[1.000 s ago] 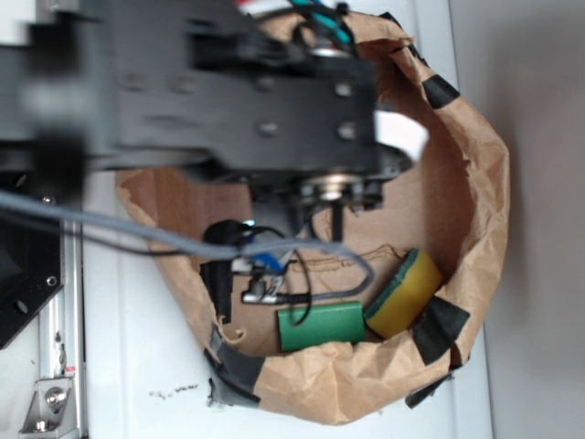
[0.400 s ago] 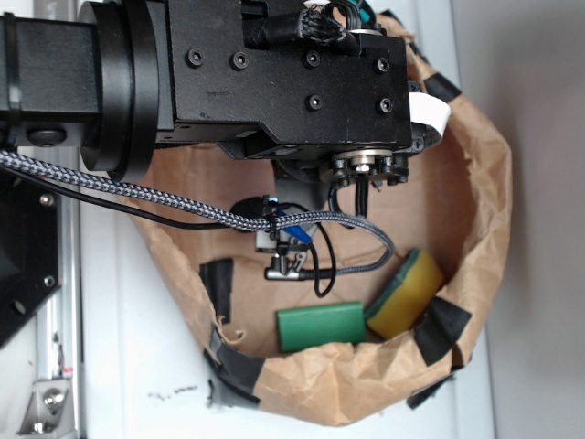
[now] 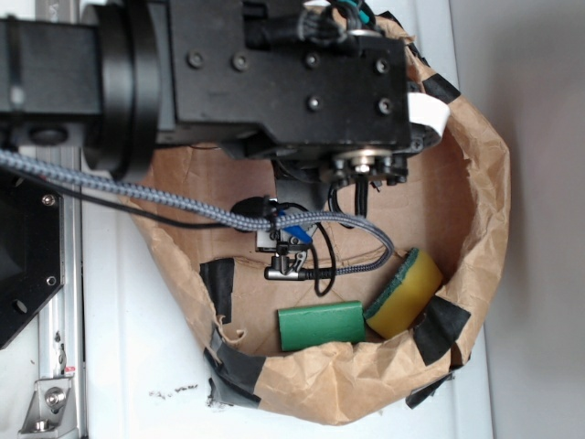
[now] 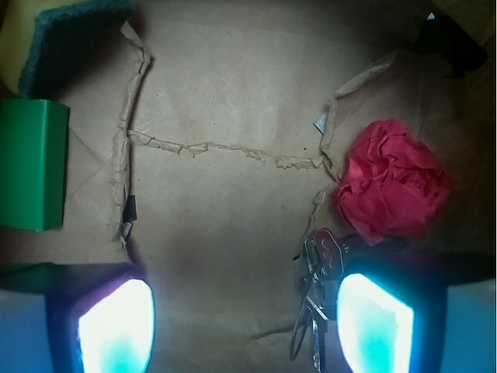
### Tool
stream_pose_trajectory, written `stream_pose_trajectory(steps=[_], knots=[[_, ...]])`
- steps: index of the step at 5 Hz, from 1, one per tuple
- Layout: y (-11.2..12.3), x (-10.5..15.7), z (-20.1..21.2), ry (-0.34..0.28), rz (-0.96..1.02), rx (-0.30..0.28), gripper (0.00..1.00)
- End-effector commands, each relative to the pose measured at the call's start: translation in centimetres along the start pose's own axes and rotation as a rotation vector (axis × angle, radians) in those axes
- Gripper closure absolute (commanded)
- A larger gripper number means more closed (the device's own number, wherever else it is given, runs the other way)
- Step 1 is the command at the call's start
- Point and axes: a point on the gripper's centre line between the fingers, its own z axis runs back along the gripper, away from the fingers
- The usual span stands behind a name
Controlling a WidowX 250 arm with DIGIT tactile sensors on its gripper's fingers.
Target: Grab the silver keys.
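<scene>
The silver keys [image 4: 320,289] lie on the brown paper floor in the wrist view, fanned on a thin wire ring, close inside my right finger. My gripper [image 4: 245,326] is open, its two glowing fingertips [image 4: 116,326] wide apart low over the paper. The keys sit between the fingers, touching or almost touching the right one. In the exterior view the black arm [image 3: 274,82] hangs over the paper bowl [image 3: 475,210] and hides the keys and the fingers.
A red rose-shaped cloth ball [image 4: 392,181] lies just beyond the keys. A green block [image 4: 31,175] [image 3: 320,325] and a yellow-green sponge [image 3: 404,293] [image 4: 58,35] sit at the bowl's lower side in the exterior view. Raised paper walls with black tape [image 3: 439,329] ring the area.
The arm swung from blurred motion into a steady pose over the bowl. Since 0.4 s ago it has barely shifted; the cable moved slightly.
</scene>
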Motion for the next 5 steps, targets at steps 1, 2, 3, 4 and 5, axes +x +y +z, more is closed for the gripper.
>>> stream_pose_trajectory(steps=[1, 2, 3, 4, 5], knots=[[2.8, -1.6, -2.4, 0.02, 0.031, 0.049, 0.0], [3.1, -2.5, -2.7, -0.003, 0.095, 0.018, 0.0], [2.7, -2.1, -2.8, -0.034, 0.143, -0.02, 0.0], [2.2, -2.1, -3.1, -0.068, 0.19, -0.023, 0.0], [1.8, -2.0, -3.5, -0.086, 0.213, -0.023, 0.0]])
